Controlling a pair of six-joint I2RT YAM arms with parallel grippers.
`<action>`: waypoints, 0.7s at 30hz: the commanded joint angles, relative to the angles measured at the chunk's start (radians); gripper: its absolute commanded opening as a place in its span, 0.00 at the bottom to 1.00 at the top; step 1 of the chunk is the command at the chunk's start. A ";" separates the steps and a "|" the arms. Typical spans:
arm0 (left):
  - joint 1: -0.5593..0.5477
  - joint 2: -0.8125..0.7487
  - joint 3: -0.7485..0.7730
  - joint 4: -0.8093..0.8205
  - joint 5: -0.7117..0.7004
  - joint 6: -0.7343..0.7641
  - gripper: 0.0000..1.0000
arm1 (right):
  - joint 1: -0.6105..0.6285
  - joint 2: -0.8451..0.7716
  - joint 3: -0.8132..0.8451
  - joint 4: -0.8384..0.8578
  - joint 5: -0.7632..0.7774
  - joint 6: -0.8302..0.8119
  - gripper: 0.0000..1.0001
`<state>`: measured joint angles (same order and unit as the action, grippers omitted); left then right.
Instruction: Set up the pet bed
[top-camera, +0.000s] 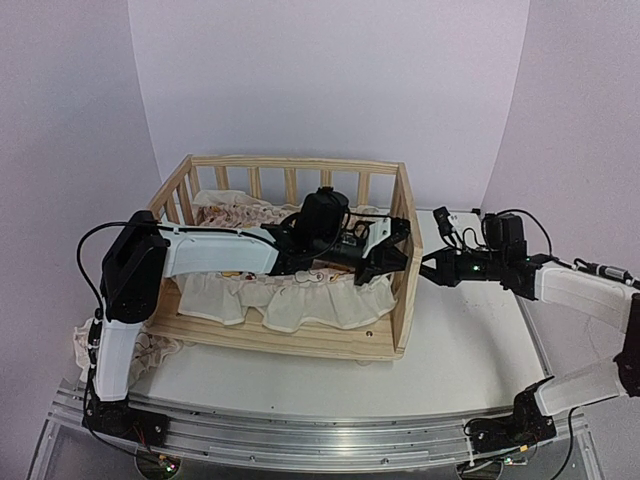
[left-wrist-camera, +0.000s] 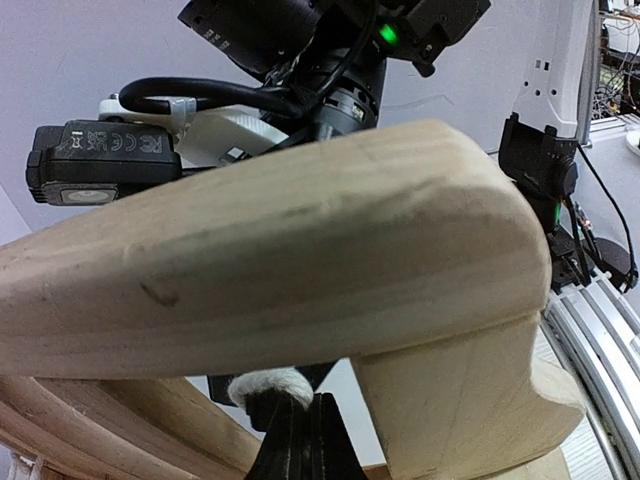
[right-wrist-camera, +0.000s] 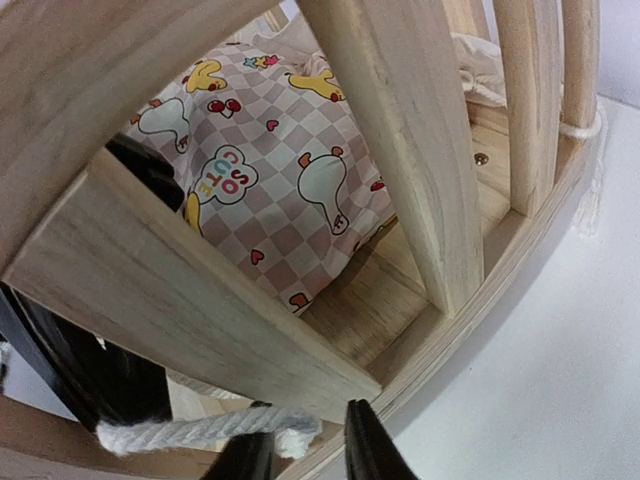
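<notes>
Nearest: tie string (right-wrist-camera: 190, 432) end between slightly parted right gripper (right-wrist-camera: 305, 442) jaws, just outside end rail of frame (right-wrist-camera: 420, 150). Inside that rail: left gripper (left-wrist-camera: 310, 425), closed, hold on string unclear. Within frame: cushion (right-wrist-camera: 290, 170); frame on surface (right-wrist-camera: 520, 400). Risk: string slipping out before pinch; hard tug dragging frame.

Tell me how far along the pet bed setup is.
Done: the cushion lies inside the pine frame, its ruffle spilling toward the front. In hand: the left fingers appear to pinch a tie string running between the end slats to the open right fingers. Left: likely tying it to the frame and straightening the cushion.
</notes>
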<state>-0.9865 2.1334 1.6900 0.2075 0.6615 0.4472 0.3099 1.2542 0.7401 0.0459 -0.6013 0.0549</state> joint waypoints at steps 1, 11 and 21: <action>0.015 0.006 0.055 0.014 0.025 -0.026 0.00 | -0.002 0.017 -0.002 0.116 -0.013 0.033 0.14; 0.040 -0.067 0.032 -0.055 0.042 -0.012 0.33 | -0.002 -0.164 0.022 -0.118 0.097 0.061 0.00; 0.006 -0.303 -0.169 -0.200 -0.094 -0.016 0.45 | 0.005 -0.245 0.074 -0.243 0.125 0.196 0.00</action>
<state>-0.9318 1.9945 1.6241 0.0535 0.6908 0.4410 0.3103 1.0322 0.7580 -0.1401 -0.5113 0.1725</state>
